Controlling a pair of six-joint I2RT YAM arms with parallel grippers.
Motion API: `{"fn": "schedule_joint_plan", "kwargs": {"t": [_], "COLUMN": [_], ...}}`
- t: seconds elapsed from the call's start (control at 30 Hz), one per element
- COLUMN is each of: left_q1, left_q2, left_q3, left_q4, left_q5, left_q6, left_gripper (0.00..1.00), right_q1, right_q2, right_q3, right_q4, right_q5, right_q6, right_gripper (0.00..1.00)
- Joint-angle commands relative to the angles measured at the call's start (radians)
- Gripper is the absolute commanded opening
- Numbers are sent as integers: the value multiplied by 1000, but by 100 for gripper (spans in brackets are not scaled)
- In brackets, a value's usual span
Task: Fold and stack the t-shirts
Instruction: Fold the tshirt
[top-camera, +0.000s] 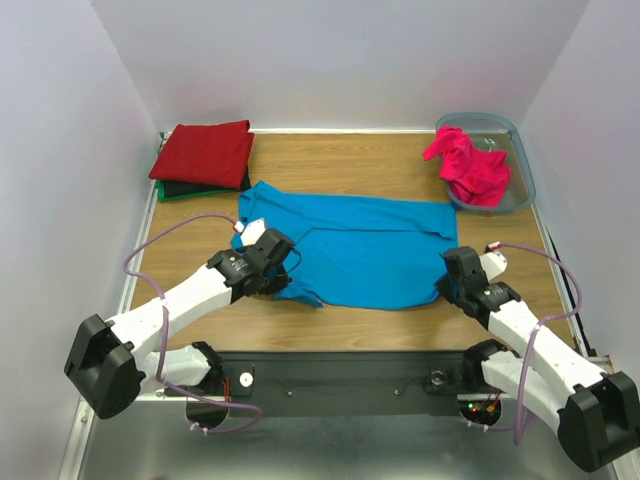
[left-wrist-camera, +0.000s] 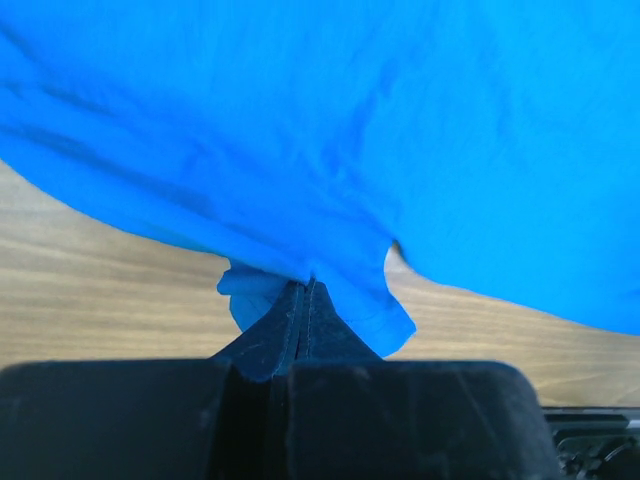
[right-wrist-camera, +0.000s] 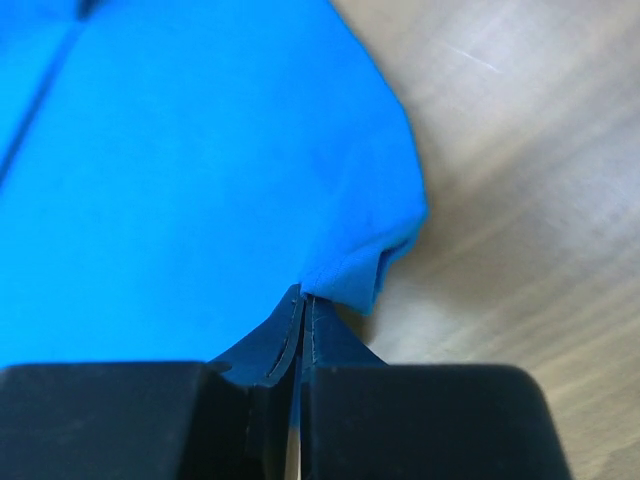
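The bright blue t-shirt (top-camera: 355, 248) lies spread across the middle of the wooden table. My left gripper (top-camera: 283, 268) is shut on its near left edge; in the left wrist view the cloth (left-wrist-camera: 330, 150) bunches at my gripper (left-wrist-camera: 305, 285), jaws pressed together. My right gripper (top-camera: 448, 283) is shut on the near right edge; in the right wrist view the blue hem (right-wrist-camera: 360, 275) is pinched at my gripper (right-wrist-camera: 302, 297). The magenta-pink t-shirt (top-camera: 468, 165) lies crumpled in the bin. The folded dark red t-shirt (top-camera: 205, 152) tops a stack with black and green ones (top-camera: 190, 190) beneath.
The translucent blue-grey plastic bin (top-camera: 520, 160) stands at the back right corner. White walls close in the table on three sides. A metal rail with cables runs along the near edge (top-camera: 340, 380).
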Motion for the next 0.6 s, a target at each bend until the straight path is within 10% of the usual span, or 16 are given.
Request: {"fn": "schedule_joint_plan", "kwargs": {"t": [0.0,0.57], "left_q1": [49,279], "left_q2": [31,187], "left_q3": [67,254], "left_q4": [43,172], "left_q5": [1,-52], "left_q6": [84,273], "left_gripper": [0,0], "right_q1": [-3,-14], "right_q2": [50,460], "right_q3": [89,394], "right_q4": [45,136], "right_q5": [51,155], "right_q6": [-69,-242], "right_gripper": [0,0]}}
